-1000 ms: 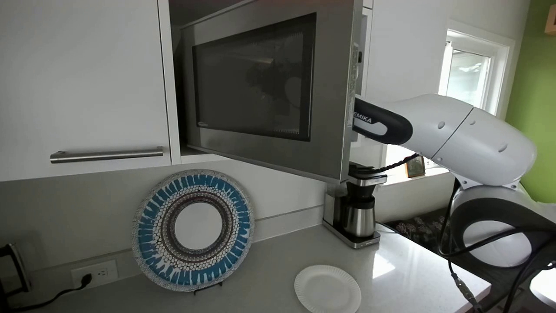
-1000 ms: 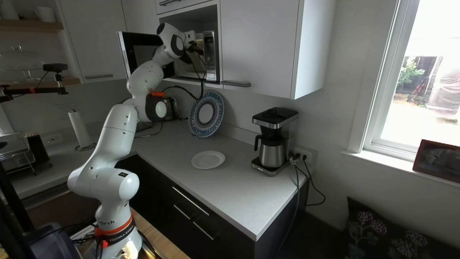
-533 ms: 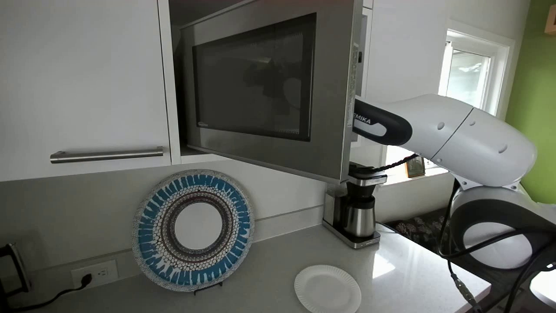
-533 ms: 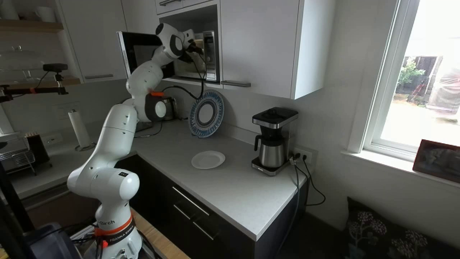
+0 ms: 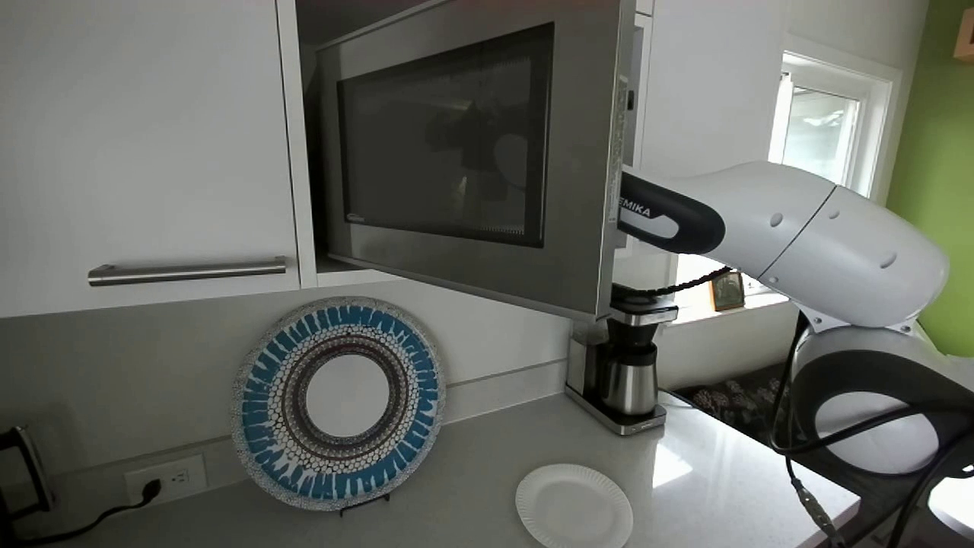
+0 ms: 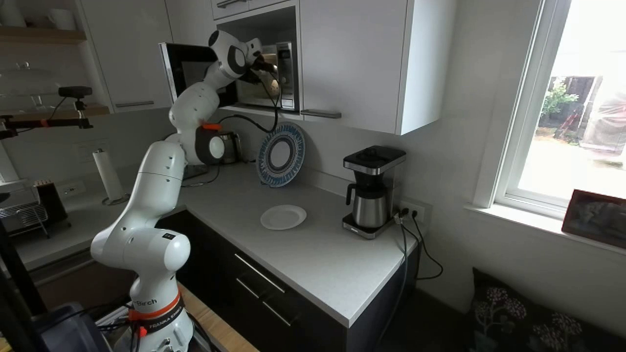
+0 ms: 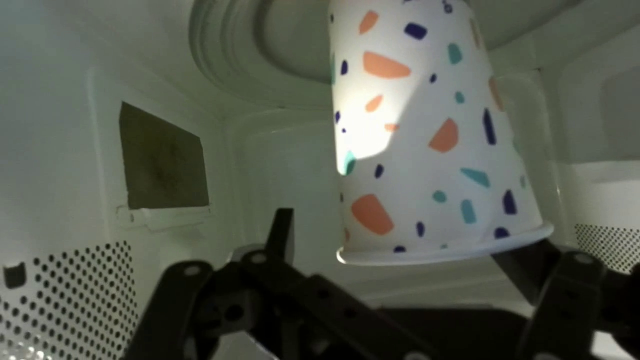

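A paper cup (image 7: 440,165), white with orange, teal and navy flecks, fills the upper middle of the wrist view. Its rim lies nearest my gripper (image 7: 406,237) and its far end is over the round turntable (image 7: 225,65) of the microwave (image 6: 286,73). My jaws stand wide apart. A gap shows between the cup and the left finger (image 7: 282,230), while the rim overlaps the right finger in the picture; I cannot tell whether they touch. In an exterior view the dark gripper (image 6: 259,71) is at the microwave's mouth. Elsewhere the door (image 5: 582,152) hides it.
The microwave door swings out beside the arm. Cavity walls (image 7: 165,245) with vent holes surround the cup. On the counter below are a white paper plate (image 6: 283,217), a coffee maker (image 6: 370,205) and a blue patterned disc (image 6: 297,164). A cable (image 6: 249,122) loops under the wrist.
In an exterior view the arm and gripper have hardly moved and are still at the microwave. A lit, speckled patch now shows below the gripper. The door and the counter things have not moved.
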Tool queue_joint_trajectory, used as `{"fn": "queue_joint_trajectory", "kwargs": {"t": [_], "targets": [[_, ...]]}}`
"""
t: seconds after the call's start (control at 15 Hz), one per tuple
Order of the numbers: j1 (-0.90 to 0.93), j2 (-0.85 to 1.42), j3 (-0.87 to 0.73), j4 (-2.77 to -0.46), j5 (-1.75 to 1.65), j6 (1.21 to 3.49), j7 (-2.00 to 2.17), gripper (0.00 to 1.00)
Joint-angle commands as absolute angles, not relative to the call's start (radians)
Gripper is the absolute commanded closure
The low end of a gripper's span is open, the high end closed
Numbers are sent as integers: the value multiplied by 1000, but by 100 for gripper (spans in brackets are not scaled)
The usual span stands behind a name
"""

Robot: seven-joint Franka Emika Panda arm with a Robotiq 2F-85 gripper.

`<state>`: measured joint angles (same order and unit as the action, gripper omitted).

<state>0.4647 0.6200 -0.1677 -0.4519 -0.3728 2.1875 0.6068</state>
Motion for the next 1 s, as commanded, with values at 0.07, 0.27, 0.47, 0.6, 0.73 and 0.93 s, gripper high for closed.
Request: {"fn": "queue_joint_trajectory", "kwargs": {"t": [0.07,0.27,0.47,0.6,0.73,0.93], "targets": [[470,592,-171,-450,-382,2203,539,0],[465,601,-173,-447,-388,2252,483,0],[461,609,-167,-437,-364,2233,524,0],[462,631,-167,-440,-364,2201,509,0],[463,631,-167,-440,-365,2201,515,0],[466,646,-196,-438,-419,2291,453,0]]}}
